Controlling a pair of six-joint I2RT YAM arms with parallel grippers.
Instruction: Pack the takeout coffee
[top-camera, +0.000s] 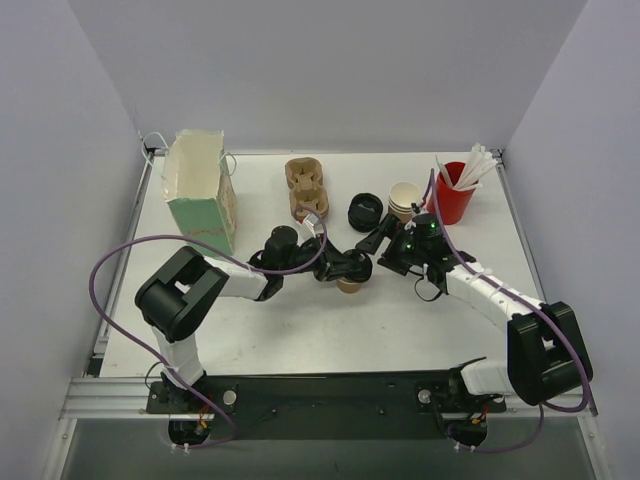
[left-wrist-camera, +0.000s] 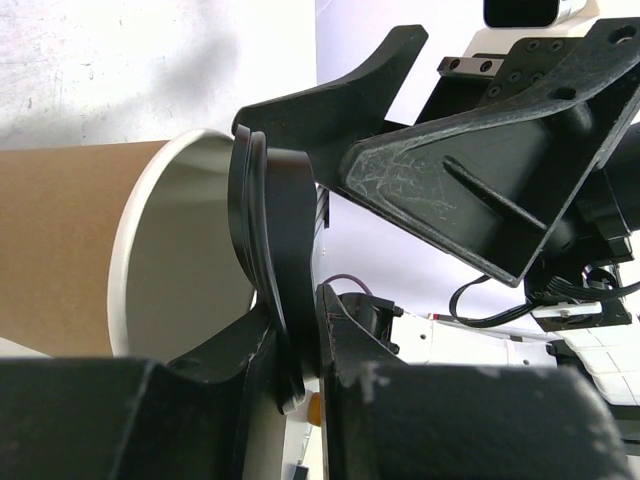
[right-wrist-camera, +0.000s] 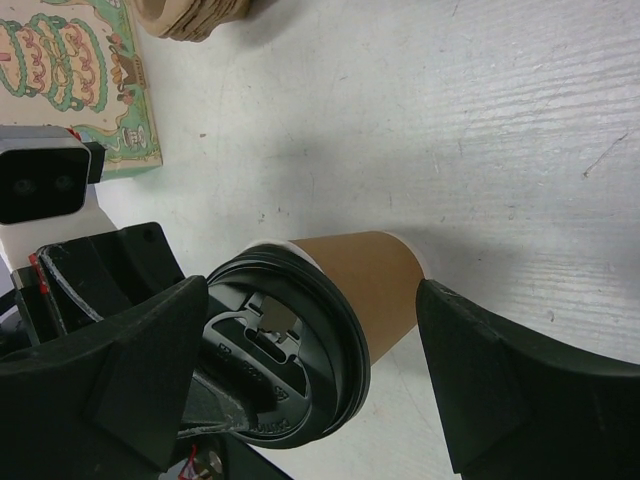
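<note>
The takeout coffee cup (top-camera: 350, 285), brown kraft paper, stands on the table at the centre. It also shows in the right wrist view (right-wrist-camera: 365, 275) and the left wrist view (left-wrist-camera: 70, 250). Its black lid (right-wrist-camera: 270, 360) sits on the white rim, tilted in the left wrist view (left-wrist-camera: 275, 230). My left gripper (top-camera: 345, 266) is over the cup, shut on the lid's edge (left-wrist-camera: 297, 305). My right gripper (top-camera: 385, 243) is open, with both fingers to the right of the cup (right-wrist-camera: 312, 290) and not touching it.
A green patterned paper bag (top-camera: 200, 195) stands at the back left. A pulp cup carrier (top-camera: 305, 185), a stack of black lids (top-camera: 365, 212), lidless tan cups (top-camera: 405, 200) and a red cup with white sticks (top-camera: 455, 190) stand behind the grippers.
</note>
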